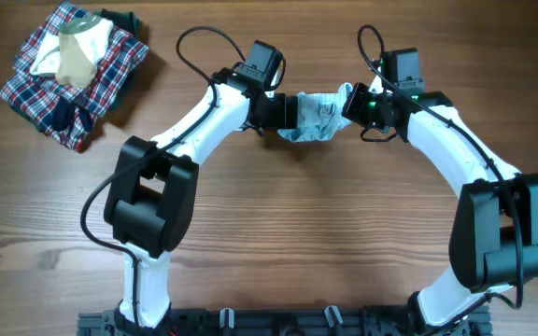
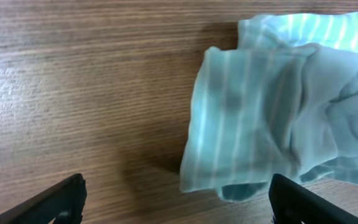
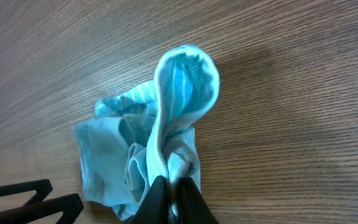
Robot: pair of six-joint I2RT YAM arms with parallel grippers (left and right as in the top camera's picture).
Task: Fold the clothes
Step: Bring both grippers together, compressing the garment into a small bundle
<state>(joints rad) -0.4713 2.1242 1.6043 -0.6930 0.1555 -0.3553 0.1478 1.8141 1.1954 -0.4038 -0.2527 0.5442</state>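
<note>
The clothes (image 1: 318,116) are one small pale blue-white striped garment, crumpled on the wooden table between my two grippers. My left gripper (image 1: 286,110) sits at its left edge, open, with its fingers (image 2: 178,200) spread wide and a corner of the clothes (image 2: 272,118) lying just ahead between them. My right gripper (image 1: 350,105) is shut on the right edge of the clothes (image 3: 160,130), pinching a raised fold between its fingertips (image 3: 176,190).
A pile with a red-navy-white plaid garment (image 1: 59,79) and a beige-cream garment (image 1: 80,51) on top lies at the back left corner of the table (image 1: 288,233). The left gripper's black fingers show in the right wrist view (image 3: 23,199).
</note>
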